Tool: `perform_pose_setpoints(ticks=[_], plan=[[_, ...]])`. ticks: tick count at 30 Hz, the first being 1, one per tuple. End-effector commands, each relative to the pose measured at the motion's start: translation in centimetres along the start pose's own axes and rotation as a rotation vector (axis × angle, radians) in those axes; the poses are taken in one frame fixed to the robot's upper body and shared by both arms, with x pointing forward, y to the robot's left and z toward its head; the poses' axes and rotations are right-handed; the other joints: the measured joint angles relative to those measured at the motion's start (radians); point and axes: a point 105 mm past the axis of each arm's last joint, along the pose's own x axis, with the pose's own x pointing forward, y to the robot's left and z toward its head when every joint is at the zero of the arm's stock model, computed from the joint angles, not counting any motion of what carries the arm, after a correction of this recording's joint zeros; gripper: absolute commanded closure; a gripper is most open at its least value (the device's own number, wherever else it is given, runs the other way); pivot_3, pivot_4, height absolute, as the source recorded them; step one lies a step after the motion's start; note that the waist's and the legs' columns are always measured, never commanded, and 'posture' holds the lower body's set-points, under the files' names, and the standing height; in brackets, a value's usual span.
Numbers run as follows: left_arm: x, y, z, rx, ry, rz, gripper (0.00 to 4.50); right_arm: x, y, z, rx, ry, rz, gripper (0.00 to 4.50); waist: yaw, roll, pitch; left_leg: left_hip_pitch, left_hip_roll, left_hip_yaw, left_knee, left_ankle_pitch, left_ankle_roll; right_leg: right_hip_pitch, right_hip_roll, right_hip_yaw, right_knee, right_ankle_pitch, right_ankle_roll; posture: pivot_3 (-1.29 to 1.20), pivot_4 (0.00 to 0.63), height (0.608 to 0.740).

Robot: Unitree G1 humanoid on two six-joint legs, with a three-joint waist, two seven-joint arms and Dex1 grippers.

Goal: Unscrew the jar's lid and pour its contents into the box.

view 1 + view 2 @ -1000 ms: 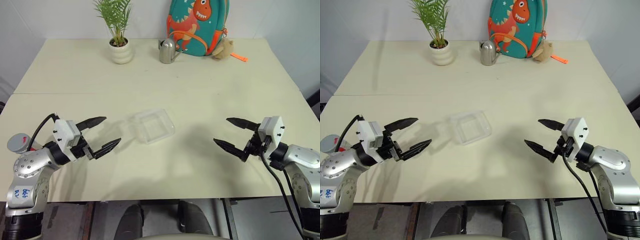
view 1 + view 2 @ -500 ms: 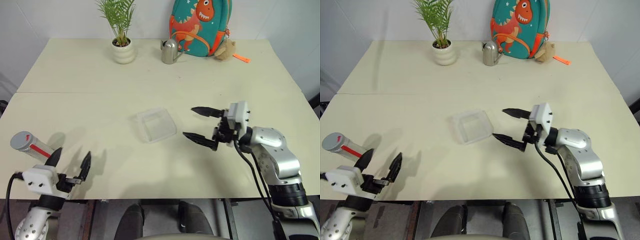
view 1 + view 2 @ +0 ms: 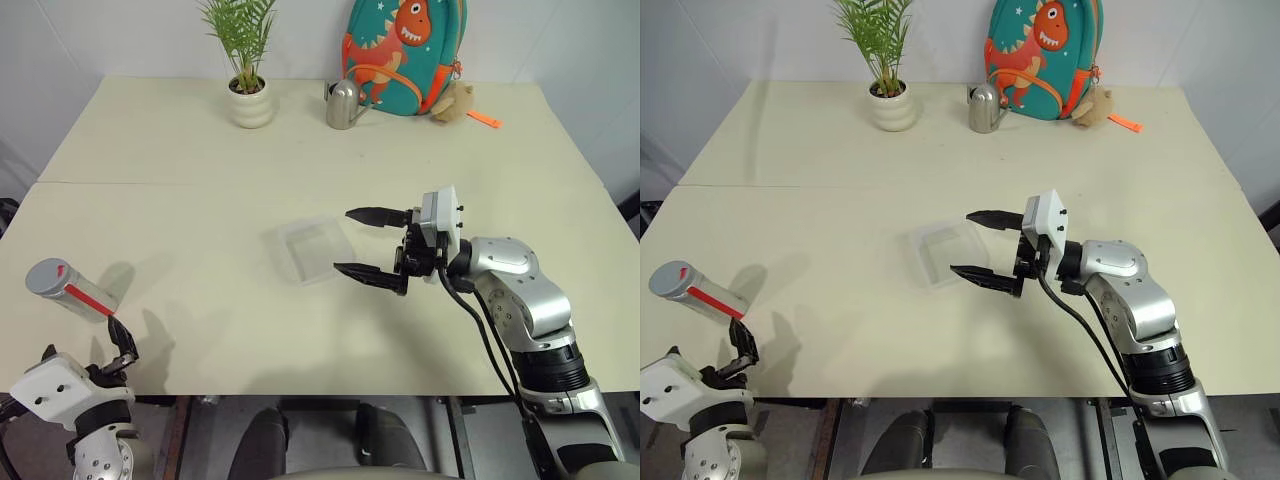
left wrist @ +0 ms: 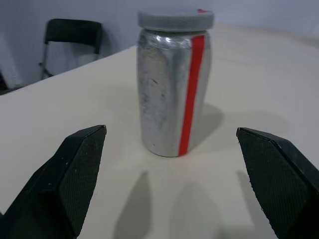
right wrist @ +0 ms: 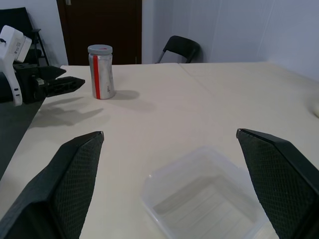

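Jar: the jar point(image 4: 172, 94) stands upright near the bench's point(image 3: 330, 150) front left edge, silver with a red stripe down its side, well apart from the box.
Lid: the lid point(image 4: 175, 19) sits on the jar's mouth, so the unscrewing looks not yet begun.
Left hand: the left hand point(image 3: 113, 345) is low at the bench's front edge, fingers wide, empty, aimed at the jar with a gap on either side; it looks lined up to take the body.
Right hand: the right hand point(image 3: 368, 246) hovers just beside the box, pointing left, fingers wide and holding nothing; likely placed to meet the jar and turn the lid.
Box: the box point(image 3: 311, 251) lies empty at mid-bench, ready to receive the contents.
Contents: hidden inside the closed jar.
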Motion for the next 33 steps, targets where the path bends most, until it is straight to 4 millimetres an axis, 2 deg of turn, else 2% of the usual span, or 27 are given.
perform_pose_setpoints(ticks=[1, 6, 10, 18, 27, 33], plan=[[1.4, -0.5, 1.3, -0.03, -0.074, 0.036, 0.04, 0.7, 0.4, 1.7, -0.036, -0.041, 0.03, 0.0, 0.002, 0.0, 0.0, 0.0, 0.0, 0.0, 0.0, 0.0, 0.0, 0.0, 0.0, 0.0, 0.0, 0.0, 0.0, 0.0, 0.15, 0.74], [3.1, -1.0, 1.8, -0.041, -0.109, 0.052, 0.04, 1.1, 0.6, 2.1, -0.03, -0.049, 0.042, 0.0, -0.001, 0.0, 0.0, 0.0, 0.0, 0.001, 0.0, 0.0, 0.0, 0.0, 0.0, 0.0, 0.0, 0.002, 0.001, 0.0, 0.15, 0.74], [3.5, -1.0, 2.3, -0.034, -0.128, 0.1, 0.04, 1.3, 0.8, 2.1, -0.024, -0.054, 0.045, 0.0, -0.002, 0.0, 0.0, 0.0, 0.0, 0.001, -0.002, 0.0, 0.0, -0.002, 0.0, 0.0, 0.002, 0.009, 0.014, 0.0, 0.15, 0.74], [5.0, -0.1, 1.7, -0.039, -0.111, 0.183, 0.04, 1.2, 0.6, 1.9, -0.019, -0.051, 0.029, 0.0, -0.001, 0.0, 0.0, 0.0, 0.0, 0.001, -0.002, -0.001, -0.001, -0.002, 0.001, 0.0, 0.001, 0.009, 0.015, 0.0, 0.15, 0.74], [7.7, -1.1, 1.5, 0.0, -0.12, 0.132, 0.04, 1.0, 0.4, 1.8, -0.026, -0.055, 0.005, 0.0, -0.001, 0.0, 0.0, 0.0, 0.0, 0.001, -0.002, -0.001, -0.001, -0.002, 0.001, 0.0, 0.001, 0.009, 0.016, 0.0, 0.15, 0.74], [8.2, -1.2, 1.4, 0.007, -0.121, 0.143, 0.04, 0.7, 0.4, 1.6, -0.024, -0.057, -0.015, 0.0, -0.002, 0.0, 0.0, 0.0, 0.0, 0.001, -0.002, -0.001, -0.001, -0.002, 0.001, 0.0, 0.001, 0.01, 0.016, 0.0, 0.15, 0.74]])
